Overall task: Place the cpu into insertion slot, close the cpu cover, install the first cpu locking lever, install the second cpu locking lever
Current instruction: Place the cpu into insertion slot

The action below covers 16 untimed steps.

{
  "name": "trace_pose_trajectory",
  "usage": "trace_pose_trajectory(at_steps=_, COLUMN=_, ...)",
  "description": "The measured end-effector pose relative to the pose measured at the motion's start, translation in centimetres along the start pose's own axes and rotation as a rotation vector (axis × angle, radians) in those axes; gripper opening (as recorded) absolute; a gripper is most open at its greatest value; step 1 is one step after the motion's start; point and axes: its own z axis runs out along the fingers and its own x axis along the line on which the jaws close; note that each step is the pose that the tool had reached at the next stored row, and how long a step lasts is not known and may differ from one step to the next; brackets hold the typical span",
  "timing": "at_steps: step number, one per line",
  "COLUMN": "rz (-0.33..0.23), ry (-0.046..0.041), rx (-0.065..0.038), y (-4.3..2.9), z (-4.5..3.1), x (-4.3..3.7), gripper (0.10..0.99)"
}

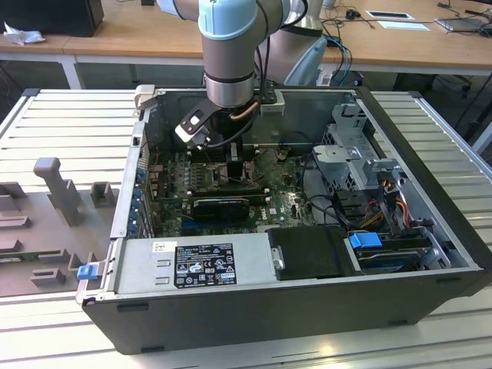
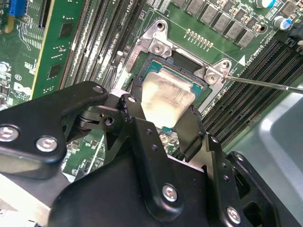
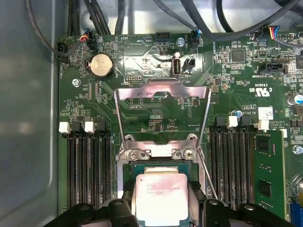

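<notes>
One cpu (image 3: 161,201), pale top upward, lies between the fingers of the claw (image 3: 161,211), which stand open around its two opposite edges right at the socket (image 3: 124,174). Just beyond the claw, the cpu cover (image 3: 163,89) stands swung open. Memory slots (image 3: 87,170) flank the claw on both sides.

I see a slatted metal table (image 1: 69,123) carrying everything. Directly below the gripper (image 1: 232,167), the open computer case (image 1: 307,304) lies flat on it. Well apart from the gripper, toward the exterior view's left, sits what looks like a grey fixture tray (image 1: 46,231).
</notes>
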Motion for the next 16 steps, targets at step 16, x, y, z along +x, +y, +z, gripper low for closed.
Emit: trace_pose_trajectory(at_steps=16, rz=0.000, ry=-0.0004, rx=0.002, y=0.05, z=-1.14, x=0.00, gripper=0.525)
